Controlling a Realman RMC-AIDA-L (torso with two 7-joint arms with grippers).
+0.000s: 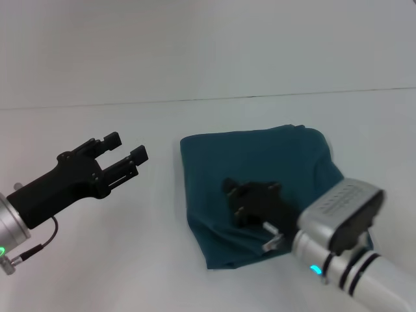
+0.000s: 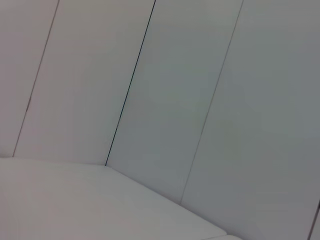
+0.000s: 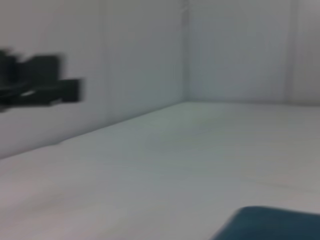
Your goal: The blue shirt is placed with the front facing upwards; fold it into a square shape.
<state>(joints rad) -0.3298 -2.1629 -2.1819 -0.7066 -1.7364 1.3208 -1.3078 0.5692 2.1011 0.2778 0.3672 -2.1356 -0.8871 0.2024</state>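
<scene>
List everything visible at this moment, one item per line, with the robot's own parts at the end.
blue shirt: one, dark teal-blue, already folded into a rough square, plain side up, on the table right of centre.
table: one, white, under the shirt.
wall: white panels with thin seams, behind the table.
left gripper: one, black, fingers apart, raised over bare table left of the shirt.
right gripper: one, black, on a silver arm, over the shirt's near part.
</scene>
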